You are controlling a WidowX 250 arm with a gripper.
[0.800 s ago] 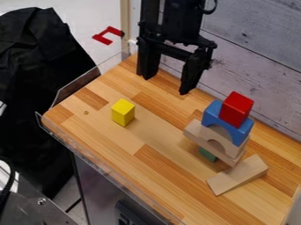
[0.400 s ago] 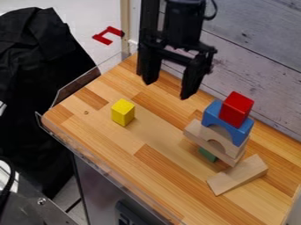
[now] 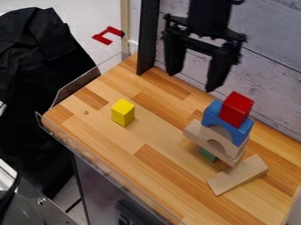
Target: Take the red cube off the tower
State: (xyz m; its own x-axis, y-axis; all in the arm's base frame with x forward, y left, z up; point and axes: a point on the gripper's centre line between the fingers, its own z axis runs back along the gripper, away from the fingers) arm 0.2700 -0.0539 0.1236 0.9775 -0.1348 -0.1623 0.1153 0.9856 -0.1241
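Observation:
My gripper (image 3: 191,82) hangs at the upper middle of the view, up and to the left of the tower, its two black fingers spread wide with nothing between them. The red cube (image 3: 236,109) rests on top of the blue arch block (image 3: 227,121). Under the blue block are a wooden arch (image 3: 218,137) and a wooden plank (image 3: 203,141), with a green block (image 3: 207,154) below, partly hidden.
A wooden wedge (image 3: 238,175) lies in front of the tower. The yellow block (image 3: 122,112) stands on the left part of the wooden table (image 3: 159,171). A black post stands at the back edge, beside a grey plank wall (image 3: 276,79). Clear low panels edge the table.
My gripper has moved right, toward the tower, and stays open; it first dipped slightly, then rose. The tower and the yellow block have not moved.

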